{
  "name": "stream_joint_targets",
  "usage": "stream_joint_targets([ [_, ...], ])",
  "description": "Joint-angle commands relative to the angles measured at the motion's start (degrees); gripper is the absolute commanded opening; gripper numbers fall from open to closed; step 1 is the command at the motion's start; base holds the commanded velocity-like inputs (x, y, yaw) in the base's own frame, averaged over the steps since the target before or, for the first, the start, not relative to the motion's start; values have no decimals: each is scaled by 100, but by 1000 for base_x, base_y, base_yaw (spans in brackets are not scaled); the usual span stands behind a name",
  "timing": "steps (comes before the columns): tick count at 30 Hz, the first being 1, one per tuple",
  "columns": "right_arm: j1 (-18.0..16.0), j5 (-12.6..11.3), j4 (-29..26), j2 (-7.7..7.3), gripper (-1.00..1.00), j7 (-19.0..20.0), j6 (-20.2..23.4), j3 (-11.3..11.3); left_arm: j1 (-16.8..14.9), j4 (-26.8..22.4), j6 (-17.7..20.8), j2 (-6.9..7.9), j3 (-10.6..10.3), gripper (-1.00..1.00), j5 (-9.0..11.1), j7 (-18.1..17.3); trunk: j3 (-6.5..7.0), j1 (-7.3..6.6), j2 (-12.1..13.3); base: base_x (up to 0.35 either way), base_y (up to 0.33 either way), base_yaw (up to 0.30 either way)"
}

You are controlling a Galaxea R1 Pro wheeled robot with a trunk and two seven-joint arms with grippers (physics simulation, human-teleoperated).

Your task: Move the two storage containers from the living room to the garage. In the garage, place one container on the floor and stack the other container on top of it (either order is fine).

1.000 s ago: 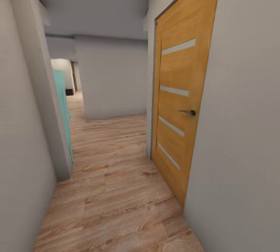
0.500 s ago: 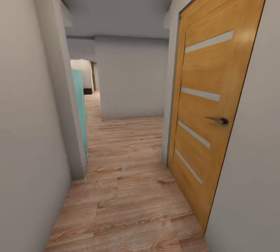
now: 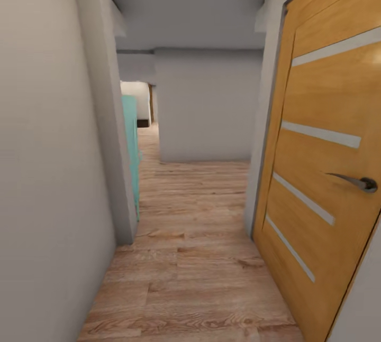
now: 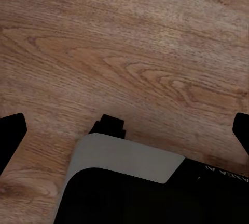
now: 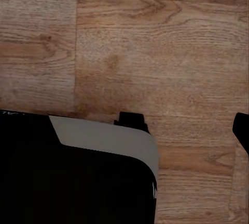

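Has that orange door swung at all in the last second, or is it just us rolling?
Cannot tell for sure, likely no: the orange door sits flush in the wall; the whole view shifted, so the camera moved forward.

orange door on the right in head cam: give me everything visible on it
The orange wood-grain door stands shut in its grey frame on the hallway's right wall, seen at a steep angle. Four narrow pale horizontal strips are inset down its face. A dark metal lever handle sits at mid height. Its bottom edge meets the light wood plank floor.
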Motion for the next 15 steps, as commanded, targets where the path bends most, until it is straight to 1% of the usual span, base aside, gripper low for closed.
stream_joint_targets([
  [1,-7,-43,18,1,100,2,-35,46,-4,0,-7,-2,6,100,22,16,-7,3,-3,321,0,270],
  [4,-7,-43,18,1,100,2,-39,46,-4,0,-7,-2,6,100,20,18,-7,3,-3,321,0,264],
  [6,-7,-48,18,1,100,2,-44,46,-4,0,-7,-2,6,100,16,18,-7,3,-3,321,0,144],
  [9,-7,-51,18,1,100,2,-45,46,-4,0,-7,-4,6,100,19,13,-7,3,-3,321,0,59],
  [15,-7,-46,17,1,100,2,-44,44,-4,0,-7,-10,5,100,21,15,-7,3,-3,321,0,8],
])
